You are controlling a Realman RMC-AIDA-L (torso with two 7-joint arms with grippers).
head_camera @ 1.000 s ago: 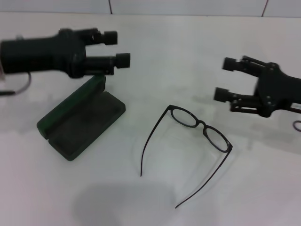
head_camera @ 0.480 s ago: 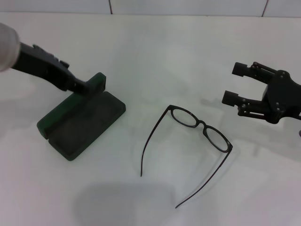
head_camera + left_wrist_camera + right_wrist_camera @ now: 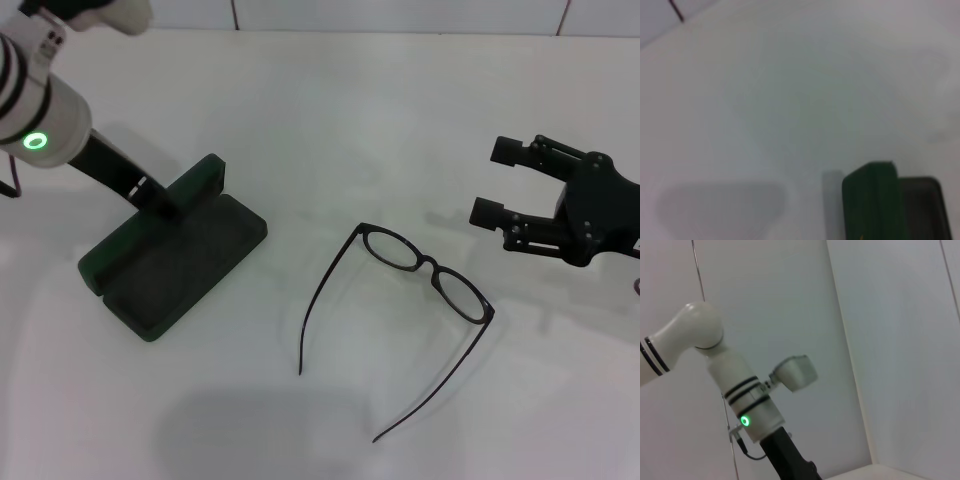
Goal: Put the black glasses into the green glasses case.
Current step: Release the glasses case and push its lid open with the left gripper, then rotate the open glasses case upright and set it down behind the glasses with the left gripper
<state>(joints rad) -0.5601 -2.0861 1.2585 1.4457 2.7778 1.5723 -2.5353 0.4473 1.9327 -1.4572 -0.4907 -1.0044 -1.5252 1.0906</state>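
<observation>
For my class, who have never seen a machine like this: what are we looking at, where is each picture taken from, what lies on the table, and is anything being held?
This is a two-armed robot. The wide picture comes from a camera on its head, looking down at a white table. The other two come from cameras on its wrists. On the table lie thin black wire-framed glasses, unfolded, and an open dark green hard glasses case. The left gripper reaches down at the case's raised lid; its fingers are hard to make out. The right gripper hovers open beside the glasses, holding nothing. The right wrist picture shows only the other arm and a wall.
</observation>
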